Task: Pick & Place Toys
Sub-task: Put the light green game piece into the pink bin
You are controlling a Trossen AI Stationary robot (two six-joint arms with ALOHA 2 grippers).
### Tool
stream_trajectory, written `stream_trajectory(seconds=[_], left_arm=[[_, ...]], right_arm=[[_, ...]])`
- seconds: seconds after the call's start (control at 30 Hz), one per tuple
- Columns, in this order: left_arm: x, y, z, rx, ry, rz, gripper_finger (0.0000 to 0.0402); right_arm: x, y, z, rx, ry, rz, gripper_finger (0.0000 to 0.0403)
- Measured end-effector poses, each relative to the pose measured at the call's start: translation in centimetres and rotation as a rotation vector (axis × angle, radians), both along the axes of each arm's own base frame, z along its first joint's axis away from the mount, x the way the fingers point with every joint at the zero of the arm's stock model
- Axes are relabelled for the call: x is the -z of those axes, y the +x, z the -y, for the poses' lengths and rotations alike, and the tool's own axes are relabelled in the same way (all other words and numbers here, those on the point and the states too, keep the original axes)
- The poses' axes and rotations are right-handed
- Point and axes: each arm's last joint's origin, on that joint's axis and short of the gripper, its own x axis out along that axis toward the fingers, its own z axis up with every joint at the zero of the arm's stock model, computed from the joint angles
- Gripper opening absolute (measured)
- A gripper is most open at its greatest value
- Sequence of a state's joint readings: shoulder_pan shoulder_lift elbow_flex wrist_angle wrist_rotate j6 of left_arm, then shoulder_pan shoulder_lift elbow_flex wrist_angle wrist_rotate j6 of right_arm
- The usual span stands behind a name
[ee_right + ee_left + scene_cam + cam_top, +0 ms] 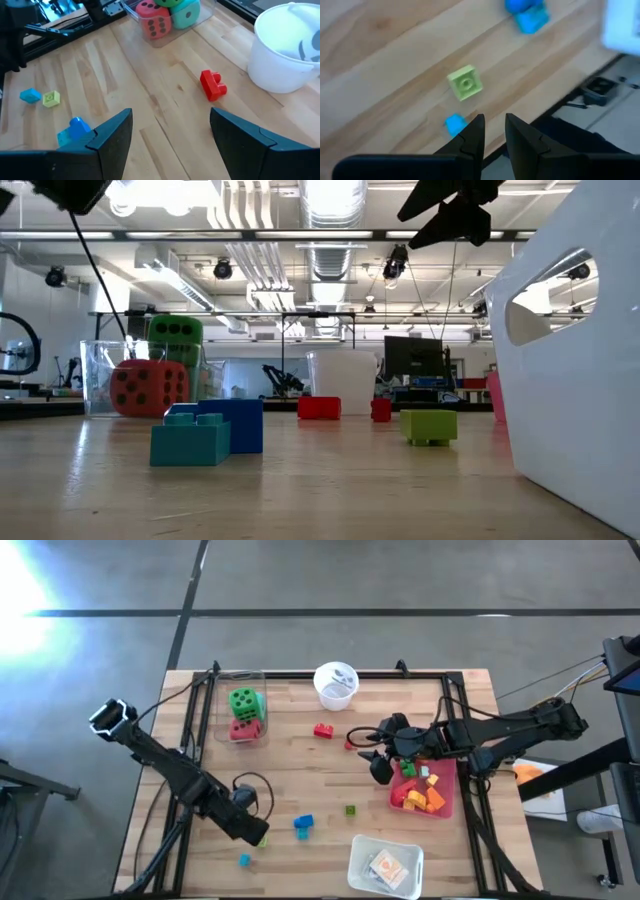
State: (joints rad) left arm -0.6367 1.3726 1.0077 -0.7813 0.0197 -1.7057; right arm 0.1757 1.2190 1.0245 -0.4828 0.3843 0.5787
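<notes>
My left gripper [256,830] hangs over the table's near left part, its fingers a narrow gap apart and empty [493,132]. Under it lie a yellow-green brick [465,83] and a small blue brick [454,124]. My right gripper [375,755] is partly open and empty [170,135], above the table left of the red tray [447,802] that holds several bricks. A red brick [213,85] lies ahead of it. The green, red and teal dice [154,21] sit in a clear box [243,712]. Two blue bricks [303,825] and a green brick [350,810] lie on the wood.
A white cup [336,683] stands at the far middle. A white tray [385,865] with packets sits at the near edge and looms at the right of the low view [580,380]. A small teal brick [244,860] lies near the front left. Cables run along the table's sides.
</notes>
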Motion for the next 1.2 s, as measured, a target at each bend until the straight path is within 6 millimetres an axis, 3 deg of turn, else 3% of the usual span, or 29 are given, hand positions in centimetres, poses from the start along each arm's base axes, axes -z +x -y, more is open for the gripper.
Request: stream_trajectory(seconds=[0.47, 0.73, 0.9, 1.2], left_arm=[[2.7, 1.1, 1.3, -0.025, 0.037, -0.084, 0.0088], [3.0, 1.3, 1.5, -0.079, 0.018, -0.091, 0.0193], [4.3, 1.8, 1.8, -0.112, 0.069, -0.109, 0.0257], [7.3, 3.0, 2.9, -0.131, 0.089, -0.157, 0.0279]], right_arm=[[0.1, -0.1, 0.0, -0.010, -0.012, -0.013, 0.0258], [0.1, -0.1, 0.0, -0.011, -0.012, -0.015, 0.0258], [0.1, -0.1, 0.0, -0.011, -0.011, -0.015, 0.0258], [0.1, -0.1, 0.0, -0.011, -0.012, -0.019, 0.0258]])
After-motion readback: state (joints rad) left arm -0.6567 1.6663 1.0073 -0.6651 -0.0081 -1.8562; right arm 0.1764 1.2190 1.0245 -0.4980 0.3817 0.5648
